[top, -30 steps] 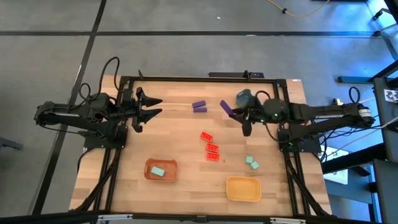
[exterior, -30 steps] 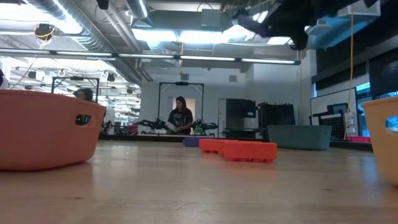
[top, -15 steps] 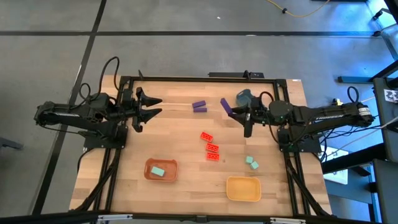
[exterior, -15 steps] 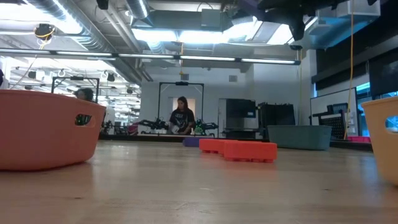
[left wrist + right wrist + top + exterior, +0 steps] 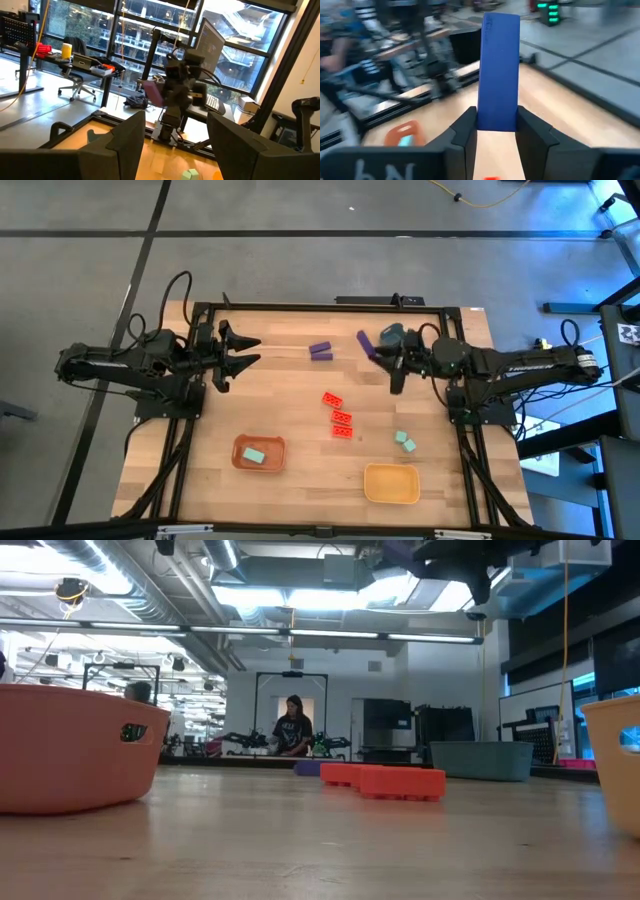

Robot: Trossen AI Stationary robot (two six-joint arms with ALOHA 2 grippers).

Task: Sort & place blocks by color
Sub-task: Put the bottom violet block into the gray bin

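Start from your right end effector (image 5: 375, 352): its fingers are pinched on one end of a purple bar (image 5: 498, 70), carried clear of the tabletop (image 5: 290, 410) near the far right corner. In the right wrist view the bar's long axis runs straight out ahead between the two fingers, so whatever you lower it toward will meet the free end first. Just beside that end effector, toward the far right corner, sits the blue-grey cup (image 5: 391, 334), the nearest container to the bar; whether the bar belongs there is a judgement, not something shown. Further along the far edge, toward the middle, two more purple bars lie flat on the wood, well within the right arm's side rather than the left's. Toward the centre lie the three red bricks (image 5: 340, 416) in a loose row, and nearer the right edge two teal cubes (image 5: 404, 442); a third teal cube (image 5: 254, 454) already rests in the orange-red tray (image 5: 240, 443) by the near edge, with the yellow tray (image 5: 392, 496) to its right. Farthest off, your left end effector (image 5: 240, 351) waits at the far left, fingers spread and holding nothing.
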